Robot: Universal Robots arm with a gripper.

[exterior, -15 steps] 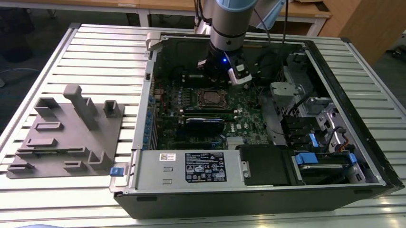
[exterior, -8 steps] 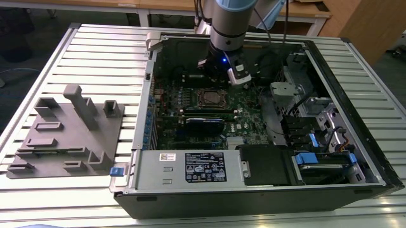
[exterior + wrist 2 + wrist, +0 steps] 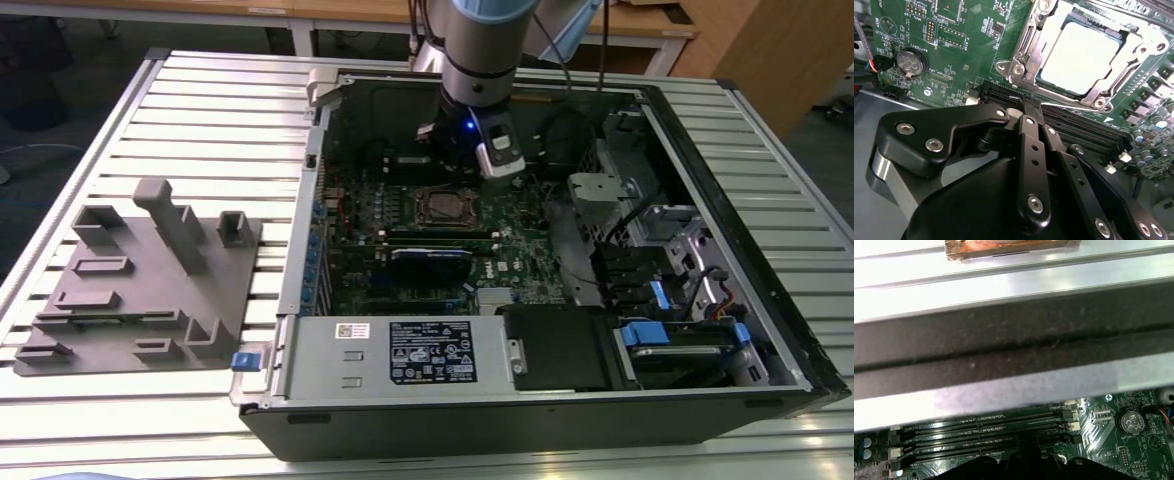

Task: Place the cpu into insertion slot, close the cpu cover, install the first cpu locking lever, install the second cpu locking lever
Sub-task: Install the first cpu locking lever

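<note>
In the second wrist view the cpu [image 3: 1079, 57] lies flat in the insertion slot [image 3: 1104, 32], its pale silver top showing through the window of the cpu cover [image 3: 1026, 47]. The cover's metal frame lies down over the chip's edges. A thin metal rod [image 3: 1074, 107] runs along the socket side nearest the gripper. My gripper [image 3: 1030, 103] is shut with nothing between its black fingers. It hangs just above the memory slots [image 3: 999, 92] beside the socket. In the exterior view the gripper [image 3: 451, 155] is inside the case, just behind the socket [image 3: 441, 206].
The open computer case [image 3: 307, 200] lies on a slatted metal table, with its dark wall [image 3: 1004, 340] close to the wrist. A coin battery [image 3: 1130, 421] sits on the green board. A grey fixture [image 3: 140, 270] stands at the exterior view's left. The power supply [image 3: 400, 350] fills the case's front left.
</note>
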